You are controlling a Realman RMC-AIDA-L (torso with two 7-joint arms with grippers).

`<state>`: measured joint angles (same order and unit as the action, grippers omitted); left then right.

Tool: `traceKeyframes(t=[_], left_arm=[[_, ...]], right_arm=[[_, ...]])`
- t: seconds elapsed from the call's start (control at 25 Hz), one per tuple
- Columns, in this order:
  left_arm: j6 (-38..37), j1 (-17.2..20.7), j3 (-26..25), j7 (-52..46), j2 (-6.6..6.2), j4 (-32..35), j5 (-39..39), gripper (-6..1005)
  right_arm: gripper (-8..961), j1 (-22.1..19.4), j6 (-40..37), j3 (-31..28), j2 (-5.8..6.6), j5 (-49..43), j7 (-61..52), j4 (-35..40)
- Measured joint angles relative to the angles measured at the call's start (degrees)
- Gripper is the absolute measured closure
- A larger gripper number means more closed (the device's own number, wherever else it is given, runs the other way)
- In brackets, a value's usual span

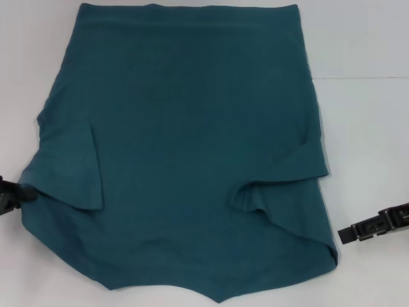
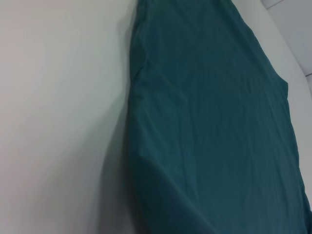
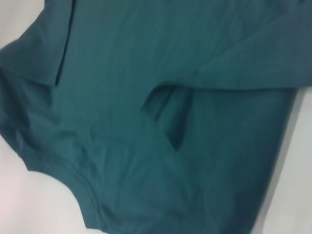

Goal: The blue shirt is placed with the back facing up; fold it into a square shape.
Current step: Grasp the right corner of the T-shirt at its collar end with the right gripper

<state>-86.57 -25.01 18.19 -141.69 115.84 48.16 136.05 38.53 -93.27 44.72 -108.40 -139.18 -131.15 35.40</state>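
The white table (image 1: 370, 128) is largely covered by the blue shirt (image 1: 185, 147), spread back up with both sleeves already turned inward, its long axis running near to far. The left gripper (image 1: 19, 192) is met at the shirt's near-left edge, pinching the cloth. The right gripper (image 1: 348, 234) is held just beside the near-right corner, apart from the fabric; its finger state cannot be told. The left arm is judged nearer.
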Motion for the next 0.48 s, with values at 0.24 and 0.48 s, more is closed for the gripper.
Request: traceKeyframes(t=[0.24, 0.48], left_arm=[[0.09, 0.24, 0.0, 0.08, 0.04, -0.07, 0.0, 985], [0.12, 0.18, 0.0, 0.1, 0.2, -0.09, 0.0, 985]], right_arm=[[315, 0.17, 1.95, 1.2, -1.68, -2.1, 0.5, -0.09], [319, 0.76, 3.08, 1.25, -3.11, -3.07, 0.18, 0.06]])
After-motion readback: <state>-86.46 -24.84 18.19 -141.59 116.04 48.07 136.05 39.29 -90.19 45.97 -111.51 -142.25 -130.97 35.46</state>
